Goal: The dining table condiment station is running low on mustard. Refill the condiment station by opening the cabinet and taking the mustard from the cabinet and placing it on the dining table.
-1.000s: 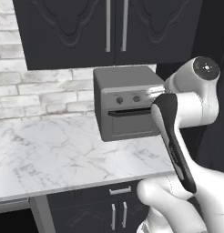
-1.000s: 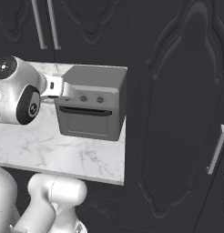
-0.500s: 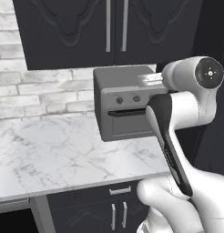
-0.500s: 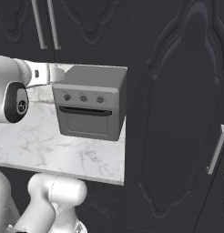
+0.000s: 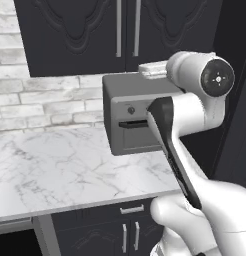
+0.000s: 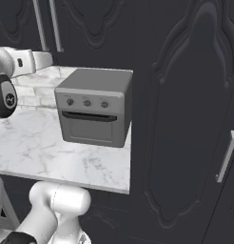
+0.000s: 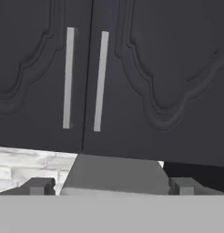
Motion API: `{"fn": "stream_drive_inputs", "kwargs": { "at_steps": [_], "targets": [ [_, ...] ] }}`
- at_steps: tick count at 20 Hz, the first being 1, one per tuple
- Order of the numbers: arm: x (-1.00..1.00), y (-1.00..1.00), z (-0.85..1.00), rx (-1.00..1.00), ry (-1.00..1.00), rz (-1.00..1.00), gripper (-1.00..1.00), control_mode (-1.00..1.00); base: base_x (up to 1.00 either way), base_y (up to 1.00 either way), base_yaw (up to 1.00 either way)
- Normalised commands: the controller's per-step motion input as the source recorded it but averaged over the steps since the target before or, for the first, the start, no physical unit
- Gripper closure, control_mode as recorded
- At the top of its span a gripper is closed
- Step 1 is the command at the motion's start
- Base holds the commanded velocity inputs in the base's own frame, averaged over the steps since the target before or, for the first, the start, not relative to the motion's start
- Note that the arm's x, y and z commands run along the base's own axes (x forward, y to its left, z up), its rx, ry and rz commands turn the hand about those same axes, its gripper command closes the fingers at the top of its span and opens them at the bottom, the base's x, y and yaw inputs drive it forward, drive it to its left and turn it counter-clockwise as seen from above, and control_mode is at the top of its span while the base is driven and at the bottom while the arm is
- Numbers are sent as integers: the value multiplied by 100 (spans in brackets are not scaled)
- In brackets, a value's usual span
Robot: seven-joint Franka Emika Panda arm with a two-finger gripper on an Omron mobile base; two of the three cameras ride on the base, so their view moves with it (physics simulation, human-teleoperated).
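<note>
Marble tabletop [image 5: 70, 170] carries my grey box-shaped toaster oven [image 6: 95, 107]; directly above that oven the black two-door wall cabinet [image 7: 132, 77] stays closed, contents hidden, facing my released, empty claw [image 7: 107, 185].

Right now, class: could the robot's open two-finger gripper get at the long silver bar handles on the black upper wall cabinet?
Probably yes: the gripper faces both handles of the closed cabinet with nothing between; the grey toaster oven sits below its path.

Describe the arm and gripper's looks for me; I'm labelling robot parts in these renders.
The arm has glossy white rounded shells, a black band running along one link, and a dark round joint cap with a small pale mark at its centre. The gripper ends in two small blocky dark grey fingertips. No cables show.
</note>
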Motion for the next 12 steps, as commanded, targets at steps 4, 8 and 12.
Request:
{"fn": "stream_drive_inputs", "kwargs": {
  "at_steps": [4, 8, 12],
  "targets": [
    [12, 39, 36, -1, -4, 0, -100, -100, 0, 0, 0],
    [18, 11, 23, -3, 0, -4, -100, -100, 0, 0, 0],
    [45, 6, 27, -4, -1, -6, -100, -100, 0, 0, 0]
  ]
}}
